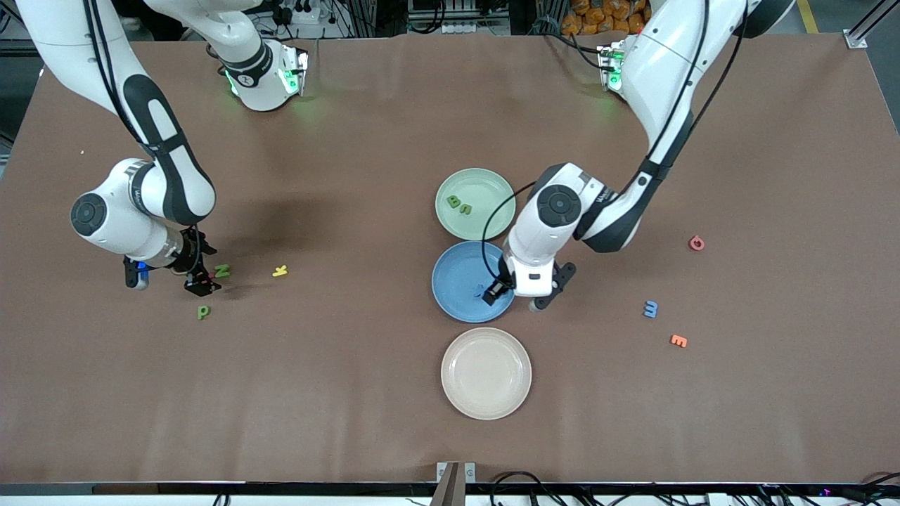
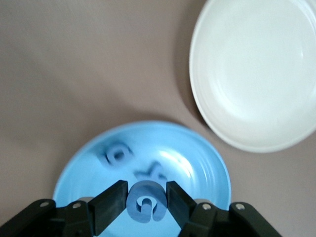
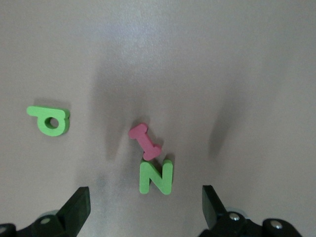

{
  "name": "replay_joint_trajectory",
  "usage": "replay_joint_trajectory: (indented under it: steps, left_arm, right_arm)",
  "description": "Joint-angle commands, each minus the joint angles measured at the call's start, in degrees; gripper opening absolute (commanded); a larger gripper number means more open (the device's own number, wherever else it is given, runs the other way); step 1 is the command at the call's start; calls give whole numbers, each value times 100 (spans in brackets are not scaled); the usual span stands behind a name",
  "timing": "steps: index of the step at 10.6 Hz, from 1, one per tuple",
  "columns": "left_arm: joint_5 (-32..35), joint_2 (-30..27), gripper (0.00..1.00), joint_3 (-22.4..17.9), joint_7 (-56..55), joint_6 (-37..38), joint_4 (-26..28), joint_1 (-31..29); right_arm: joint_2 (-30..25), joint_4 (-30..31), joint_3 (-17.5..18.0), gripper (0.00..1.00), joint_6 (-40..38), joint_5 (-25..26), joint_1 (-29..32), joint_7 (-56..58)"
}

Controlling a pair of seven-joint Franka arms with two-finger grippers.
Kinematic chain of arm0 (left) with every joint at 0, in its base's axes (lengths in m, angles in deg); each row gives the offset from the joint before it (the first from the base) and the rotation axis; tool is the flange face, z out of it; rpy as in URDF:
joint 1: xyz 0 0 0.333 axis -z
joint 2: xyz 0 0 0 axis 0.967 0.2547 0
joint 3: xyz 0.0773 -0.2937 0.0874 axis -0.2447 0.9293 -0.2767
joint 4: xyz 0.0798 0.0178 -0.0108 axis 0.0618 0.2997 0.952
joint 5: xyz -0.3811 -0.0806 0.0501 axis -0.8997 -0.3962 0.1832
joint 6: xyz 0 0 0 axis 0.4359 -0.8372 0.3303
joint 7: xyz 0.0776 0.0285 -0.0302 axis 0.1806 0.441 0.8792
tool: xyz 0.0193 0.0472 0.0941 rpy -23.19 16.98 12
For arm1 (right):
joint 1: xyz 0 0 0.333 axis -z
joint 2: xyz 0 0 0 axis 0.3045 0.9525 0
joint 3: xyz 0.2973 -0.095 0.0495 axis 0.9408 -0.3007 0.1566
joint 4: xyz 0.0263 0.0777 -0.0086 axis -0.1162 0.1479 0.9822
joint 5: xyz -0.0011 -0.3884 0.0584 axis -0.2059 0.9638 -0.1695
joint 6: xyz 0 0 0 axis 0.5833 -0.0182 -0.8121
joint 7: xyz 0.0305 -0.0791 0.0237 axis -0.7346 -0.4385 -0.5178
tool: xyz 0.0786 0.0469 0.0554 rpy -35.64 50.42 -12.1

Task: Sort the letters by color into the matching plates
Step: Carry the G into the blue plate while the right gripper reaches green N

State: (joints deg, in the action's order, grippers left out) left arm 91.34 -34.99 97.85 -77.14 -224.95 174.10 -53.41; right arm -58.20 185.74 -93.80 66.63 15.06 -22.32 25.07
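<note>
Two blue letters point(image 2: 118, 155) in blue plate point(image 2: 197, 148) | left claw point(image 2: 144, 200) grips third.

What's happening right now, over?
Left gripper shut on blue letter over blue plate. Right gripper open above green N; pink letter touching it.

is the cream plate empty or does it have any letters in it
Empty. The cream plate shows only bare surface in the front view, and the left wrist view shows no letters in it either.

A brown table point(image 1: 394, 422) fills the room, cables point(image 1: 534, 485) along its edge.
</note>
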Motion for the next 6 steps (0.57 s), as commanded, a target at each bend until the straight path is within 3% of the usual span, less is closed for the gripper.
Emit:
replay_joint_trajectory:
  steps: [1, 4, 5, 6]
  left_arm:
    - [-248, 86, 0, -47, -110, 78, -213, 391]
    - [-196, 244, 0, -56, 21, -123, -231, 620]
    - [-187, 262, 29, -56, 283, -133, -239, 611]
    - [-178, 262, 85, -64, 520, -133, -283, 611]
  right_arm:
    - [146, -38, -52, 100, -93, -6, -103, -151]
    - [182, -46, -52, 100, -93, -6, -112, -151]
    - [217, -46, -52, 98, -93, -6, -112, -151]
    - [235, -46, -61, 97, -85, -6, -112, -151]
